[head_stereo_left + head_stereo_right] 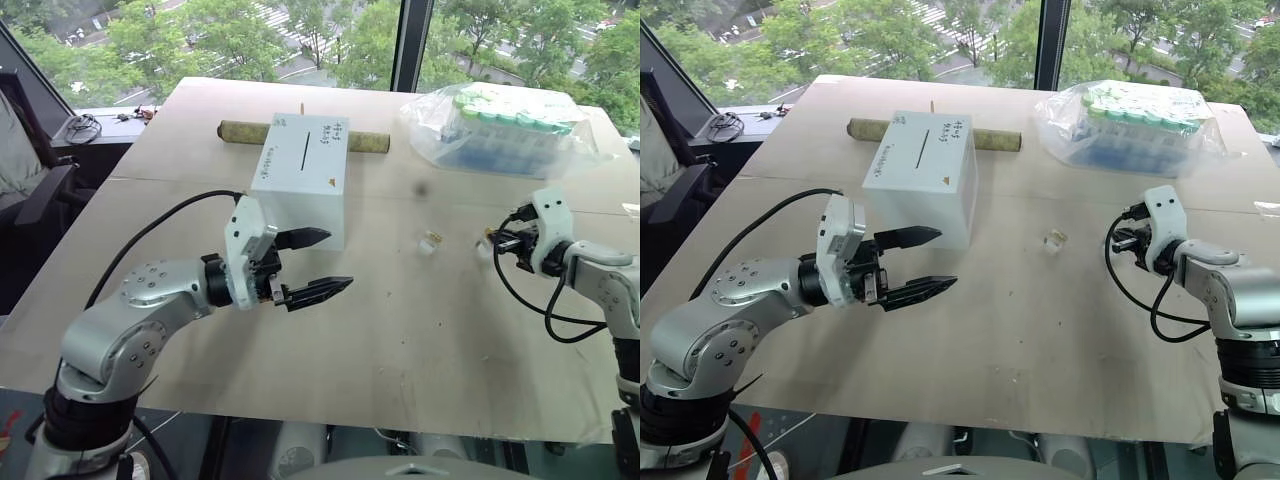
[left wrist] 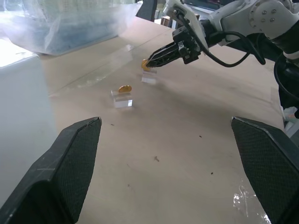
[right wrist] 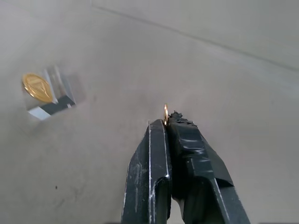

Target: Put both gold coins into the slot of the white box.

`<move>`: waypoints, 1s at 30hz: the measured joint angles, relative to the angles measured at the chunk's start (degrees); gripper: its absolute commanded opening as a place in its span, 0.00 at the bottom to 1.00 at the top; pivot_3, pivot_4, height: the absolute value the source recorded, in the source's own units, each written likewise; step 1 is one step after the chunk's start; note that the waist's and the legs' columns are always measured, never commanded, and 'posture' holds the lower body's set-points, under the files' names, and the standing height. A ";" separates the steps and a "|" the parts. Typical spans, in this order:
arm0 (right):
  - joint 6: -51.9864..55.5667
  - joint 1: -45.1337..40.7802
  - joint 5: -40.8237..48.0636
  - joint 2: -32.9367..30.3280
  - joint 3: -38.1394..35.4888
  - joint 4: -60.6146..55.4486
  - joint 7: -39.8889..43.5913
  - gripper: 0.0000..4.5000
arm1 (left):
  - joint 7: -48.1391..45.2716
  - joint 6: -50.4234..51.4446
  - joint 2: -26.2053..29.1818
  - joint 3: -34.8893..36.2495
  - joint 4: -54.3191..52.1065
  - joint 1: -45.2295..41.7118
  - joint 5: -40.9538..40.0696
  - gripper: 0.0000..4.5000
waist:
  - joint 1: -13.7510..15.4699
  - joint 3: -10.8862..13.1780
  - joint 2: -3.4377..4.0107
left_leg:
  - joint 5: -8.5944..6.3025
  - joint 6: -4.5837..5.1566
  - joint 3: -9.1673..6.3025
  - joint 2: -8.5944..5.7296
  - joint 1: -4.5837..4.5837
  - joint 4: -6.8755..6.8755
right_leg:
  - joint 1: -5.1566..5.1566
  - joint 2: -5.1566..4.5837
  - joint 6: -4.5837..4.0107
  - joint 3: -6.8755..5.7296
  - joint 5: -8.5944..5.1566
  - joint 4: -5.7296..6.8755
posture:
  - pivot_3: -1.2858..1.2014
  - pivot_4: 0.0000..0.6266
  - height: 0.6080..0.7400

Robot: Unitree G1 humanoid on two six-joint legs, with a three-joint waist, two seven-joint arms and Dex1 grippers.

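Right wrist view — black right gripper [image 3: 164,122] pinching thin gold coin [image 3: 165,113]; left gripper [image 1: 322,262] spread.

Table [image 1: 400,340] under everything. White box [image 1: 300,185] standing left of centre, slot [image 1: 303,150] running across its top face. Rolled cylinder [image 1: 245,130] lying just behind the box, poking out on both sides. Bag of tubes [image 1: 500,125] at far right, behind. Left gripper [image 1: 315,265] in front of the box, just beside its front face, fingers wide apart. Clear block [image 2: 122,99] right of the box, one coin [image 2: 124,88] on top of it. Right gripper [image 2: 150,63] further right, pinched together on second coin [image 3: 165,113], just above another clear block [image 2: 148,78]. Chair [image 1: 30,190] off the table's left edge.
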 measured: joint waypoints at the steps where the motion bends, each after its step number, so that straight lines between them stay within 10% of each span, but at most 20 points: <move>1: 0.20 0.28 1.52 -0.03 -1.50 -1.44 0.91 0.01 | 0.58 0.92 -0.36 0.14 0.18 -0.91 -1.59 1.00 | 0.09 0.01 0.00 | 0.00 0.00 -0.03 0.00 -0.02 0.00 | 0.00 0.00 0.01 -0.03 0.01 0.00 | 0.52 0.24 1.00; 4: 2.63 0.60 11.05 -1.18 -7.38 -9.99 5.86 0.00 | 2.23 4.50 -1.15 0.93 1.31 -5.00 -7.84 0.95 | 0.02 0.02 0.02 | 0.00 0.00 -0.11 0.02 0.00 0.00 | 0.01 0.00 0.05 -0.02 0.02 0.01 | 0.52 0.24 1.00; 8: 7.99 -1.78 26.15 -2.39 -10.44 -22.13 8.20 0.00 | 3.82 8.36 -2.98 1.40 3.77 -11.11 -15.32 0.59 | -0.26 0.02 -0.01 | 0.00 0.00 -0.11 0.06 0.07 0.00 | 0.03 0.04 0.05 -0.01 0.02 0.02 | 0.52 0.24 1.00; 20: 9.28 -6.90 45.99 -3.06 -5.00 -28.20 -0.75 0.00 | 1.46 11.42 -4.77 -2.12 8.14 -19.48 -18.62 0.59 | -0.03 0.05 -0.05 | 0.00 0.00 -0.07 -0.01 0.02 0.02 | 0.04 0.01 0.02 0.00 0.02 0.01 | 0.52 0.24 1.00; 24: 7.79 -6.89 47.99 -4.24 -4.14 -28.27 -1.98 0.00 | -1.03 11.40 -5.00 -2.73 9.26 -19.96 -18.38 0.21 | -0.06 0.04 -0.05 | 0.00 0.00 -0.08 0.00 0.04 0.02 | 0.04 0.01 0.02 0.00 0.02 0.02 | 0.52 0.24 1.00; 30: 5.45 -6.69 50.04 -6.02 -3.50 -28.43 -3.11 0.00 | -2.28 11.33 -5.00 -2.89 9.67 -20.08 -16.64 0.21 | -0.06 0.05 -0.05 | 0.00 0.00 -0.09 0.00 0.03 0.02 | 0.04 0.01 0.02 0.01 0.02 0.02 | 0.52 0.24 1.00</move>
